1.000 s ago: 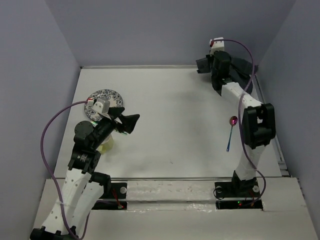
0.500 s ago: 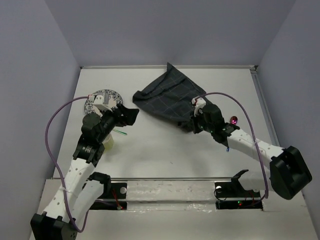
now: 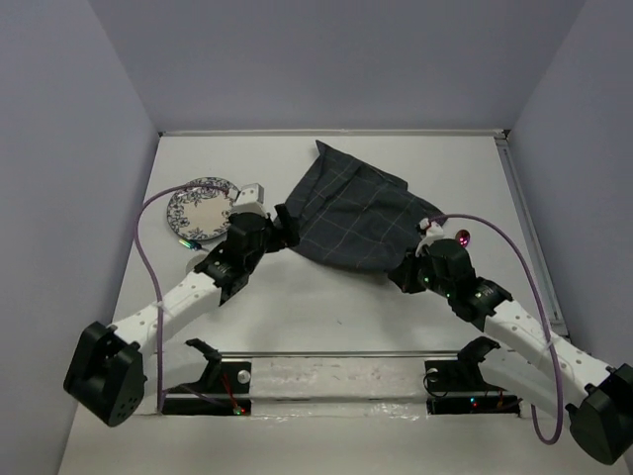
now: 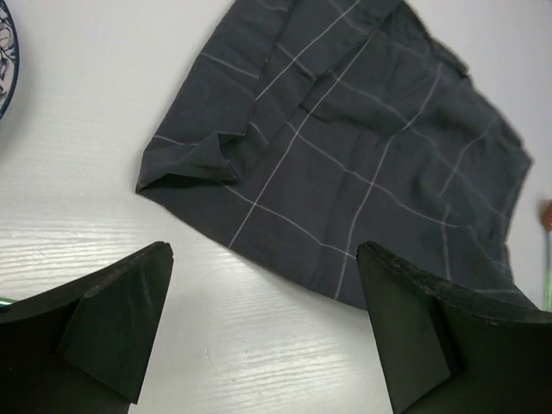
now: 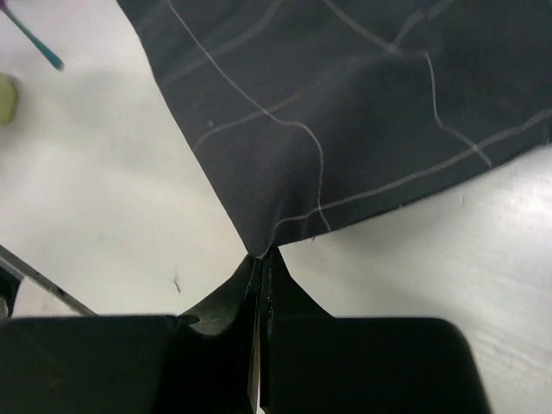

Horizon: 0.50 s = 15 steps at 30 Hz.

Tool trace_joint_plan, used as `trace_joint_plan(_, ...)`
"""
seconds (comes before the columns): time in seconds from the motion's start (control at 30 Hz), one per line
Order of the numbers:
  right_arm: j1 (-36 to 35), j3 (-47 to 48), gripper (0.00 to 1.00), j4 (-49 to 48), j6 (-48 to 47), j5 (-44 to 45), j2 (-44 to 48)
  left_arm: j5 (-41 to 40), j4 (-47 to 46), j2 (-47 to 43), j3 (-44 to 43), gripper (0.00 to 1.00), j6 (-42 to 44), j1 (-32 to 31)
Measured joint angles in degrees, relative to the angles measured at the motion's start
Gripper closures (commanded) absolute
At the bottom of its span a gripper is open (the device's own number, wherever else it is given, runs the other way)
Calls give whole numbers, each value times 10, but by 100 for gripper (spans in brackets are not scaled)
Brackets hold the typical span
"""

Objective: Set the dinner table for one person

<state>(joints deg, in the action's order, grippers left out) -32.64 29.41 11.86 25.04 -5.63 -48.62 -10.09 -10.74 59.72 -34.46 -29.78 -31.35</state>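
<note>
**Right fingers pinch the cloth's near corner; left fingers gape at its left corner**

The white tabletop (image 3: pixel 346 327) fills the floor of the grey-walled enclosure, running from the arm bases at the near edge to the far wall. A dark cloth (image 3: pixel 351 218) with thin pale grid lines lies on its far middle. The cloth is rumpled, and one point reaches toward the far wall.

The right gripper (image 3: pixel 404 275) is at the cloth's near right corner. The right wrist view shows its fingers (image 5: pixel 285 297) clenched on the tip of that corner, with the fabric (image 5: pixel 345 103) fanning out from the pinch over the tabletop (image 5: pixel 103 172).

The left gripper (image 3: pixel 285 220) is well above the table, near the cloth's left corner. In the left wrist view its fingers (image 4: pixel 112 319) are spread wide and grasp nothing. The folded left corner of the cloth (image 4: pixel 345 172) lies just beyond the fingertips. The fingertips touch neither the fabric nor the tabletop (image 4: pixel 259 371).

A round blue-patterned plate (image 3: pixel 203 206) sits to the left of the cloth, beside the left arm. A spoon (image 3: pixel 463 237) with a pink bowl lies just right of the cloth, near the right arm's cable.
</note>
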Motion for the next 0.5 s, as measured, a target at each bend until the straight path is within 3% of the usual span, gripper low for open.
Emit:
trace_joint_plan(0.1, 0, -37, 100, 32, 23, 2, 27, -66, 3, 76, -35, 12, 33, -49)
trace_joint_plan(0.17, 0, -41, 100, 46, 33, 6, 38, -95, 9, 115, -58, 27, 62, -71)
trace_joint_plan(0.33, 0, -41, 100, 46, 43, 13, 60, -157, 28, 183, -104, 31, 126, -84)
trace_joint_plan(0.5, 0, -41, 100, 46, 49, 28, 78, -167, 38, 225, -127, 32, 167, -63)
